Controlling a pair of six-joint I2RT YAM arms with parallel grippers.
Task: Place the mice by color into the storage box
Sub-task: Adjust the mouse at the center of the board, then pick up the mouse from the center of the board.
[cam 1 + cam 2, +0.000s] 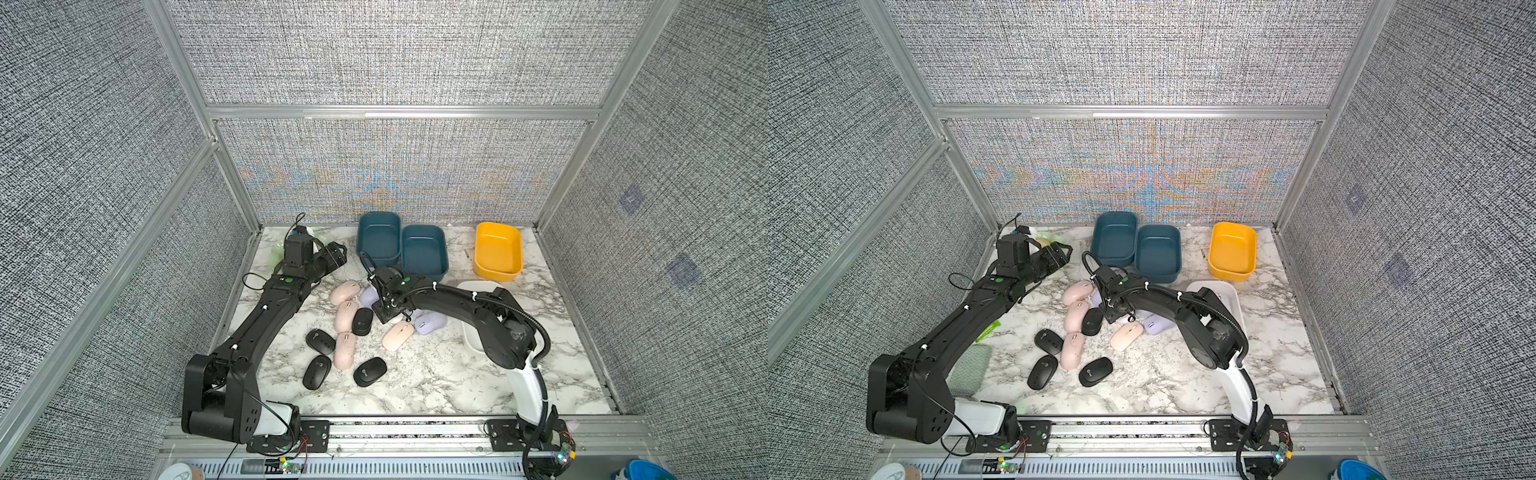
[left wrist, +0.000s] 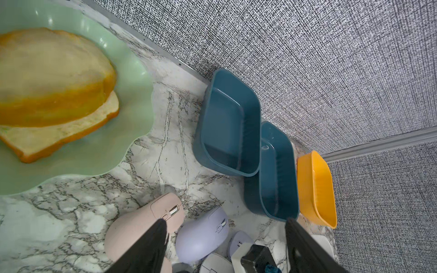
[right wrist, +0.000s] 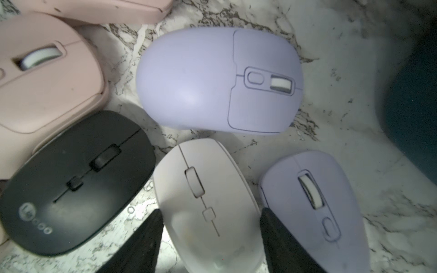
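The marble table (image 1: 436, 382) fills the lower middle of both top views. Two blue bins (image 1: 378, 241) and a yellow bin (image 1: 498, 249) sit along its upper edge. The mice (image 1: 345, 351) lie loose at centre frame, just below the bins. The left gripper (image 2: 225, 221) hangs spread wide over a pink mouse (image 2: 142, 224) and a lilac mouse (image 2: 201, 236). The right gripper (image 3: 211, 212) straddles a white mouse (image 3: 208, 189), jaws apart; I cannot tell if they touch it.

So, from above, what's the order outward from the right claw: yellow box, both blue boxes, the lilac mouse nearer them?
1. Lilac mouse, right beside the right claw.
2. Two blue boxes, at the back: too close to call.
3. Yellow box, back corner, farthest.
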